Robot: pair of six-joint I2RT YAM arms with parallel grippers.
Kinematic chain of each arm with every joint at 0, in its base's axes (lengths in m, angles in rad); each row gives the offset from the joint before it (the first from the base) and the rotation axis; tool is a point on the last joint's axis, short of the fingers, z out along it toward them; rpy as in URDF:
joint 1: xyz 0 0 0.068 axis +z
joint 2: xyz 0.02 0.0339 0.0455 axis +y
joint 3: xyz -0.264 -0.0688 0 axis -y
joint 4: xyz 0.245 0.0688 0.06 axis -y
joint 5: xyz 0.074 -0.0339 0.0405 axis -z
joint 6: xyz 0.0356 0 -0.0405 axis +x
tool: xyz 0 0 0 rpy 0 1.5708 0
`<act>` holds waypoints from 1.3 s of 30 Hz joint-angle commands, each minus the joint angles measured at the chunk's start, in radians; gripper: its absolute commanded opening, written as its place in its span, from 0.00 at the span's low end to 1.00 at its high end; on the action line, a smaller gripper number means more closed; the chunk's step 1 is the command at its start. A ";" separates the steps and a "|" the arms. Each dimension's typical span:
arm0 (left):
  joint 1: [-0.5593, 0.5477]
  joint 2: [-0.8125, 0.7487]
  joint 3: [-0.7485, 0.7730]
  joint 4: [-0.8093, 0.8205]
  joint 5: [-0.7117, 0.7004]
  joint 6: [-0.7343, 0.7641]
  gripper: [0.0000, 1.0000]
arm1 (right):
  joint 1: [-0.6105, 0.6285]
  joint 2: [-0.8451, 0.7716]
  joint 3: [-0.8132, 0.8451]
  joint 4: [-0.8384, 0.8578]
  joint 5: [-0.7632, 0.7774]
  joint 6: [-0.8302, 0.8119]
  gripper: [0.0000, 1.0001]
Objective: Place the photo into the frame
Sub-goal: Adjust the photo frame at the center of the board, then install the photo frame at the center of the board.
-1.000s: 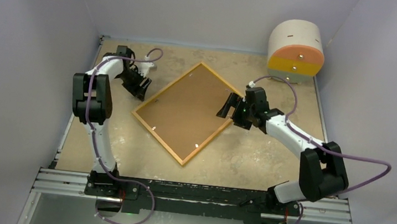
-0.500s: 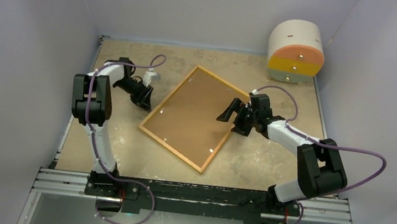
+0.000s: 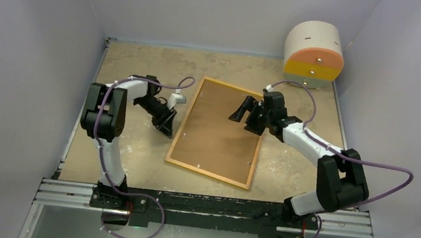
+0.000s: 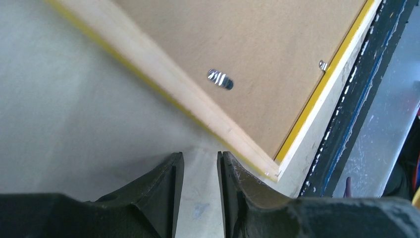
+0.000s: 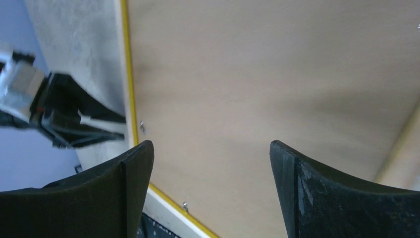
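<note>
The frame (image 3: 207, 173) lies back up on the table, its light wood border around a plain brown backing board (image 3: 215, 131). The photo is not in view. My left gripper (image 3: 167, 127) is low on the table at the frame's left edge; in the left wrist view the jaws (image 4: 200, 161) stand a narrow gap apart with nothing between them, just short of the wood border (image 4: 188, 94) and its near corner. My right gripper (image 3: 241, 111) hovers wide open and empty over the board's far part (image 5: 210, 146). The yellow frame edge (image 5: 130, 89) shows there.
A round drum-shaped box (image 3: 314, 53) with orange and yellow bands stands at the back right corner. A metal rail (image 3: 205, 204) runs along the near edge. Grey walls close in the left, back and right sides.
The frame has turned and slid right and nearer, from a diamond pose to nearly square with the table. My left gripper moved right with its left edge. My right gripper stayed over the far part.
</note>
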State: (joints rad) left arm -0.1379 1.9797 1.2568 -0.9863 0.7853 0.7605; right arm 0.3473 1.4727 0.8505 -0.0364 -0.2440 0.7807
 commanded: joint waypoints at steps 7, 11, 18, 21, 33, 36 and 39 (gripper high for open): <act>0.082 -0.025 0.069 -0.042 0.190 -0.062 0.45 | 0.304 0.175 0.093 0.246 -0.064 0.176 0.79; 0.038 -0.020 0.017 0.068 0.167 -0.167 0.43 | 0.368 0.263 0.127 0.333 -0.098 0.232 0.77; 0.038 0.011 0.005 0.130 0.112 -0.217 0.32 | 0.430 0.355 0.176 0.370 -0.109 0.261 0.74; 0.038 0.018 0.001 0.138 0.111 -0.220 0.28 | 0.445 0.382 0.181 0.390 -0.113 0.275 0.73; 0.038 0.059 -0.016 0.133 0.114 -0.195 0.24 | 0.463 0.456 0.195 0.418 -0.097 0.290 0.69; 0.038 0.055 -0.014 0.129 0.113 -0.190 0.23 | 0.462 0.472 0.208 0.416 -0.081 0.283 0.68; 0.038 0.053 -0.014 0.125 0.113 -0.188 0.23 | 0.462 0.484 0.220 0.410 -0.063 0.280 0.67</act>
State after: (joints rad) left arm -0.0986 2.0232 1.2522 -0.8612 0.8883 0.5594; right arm 0.8051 1.9358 1.0367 0.3729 -0.3511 1.0657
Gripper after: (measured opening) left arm 0.234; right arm 0.682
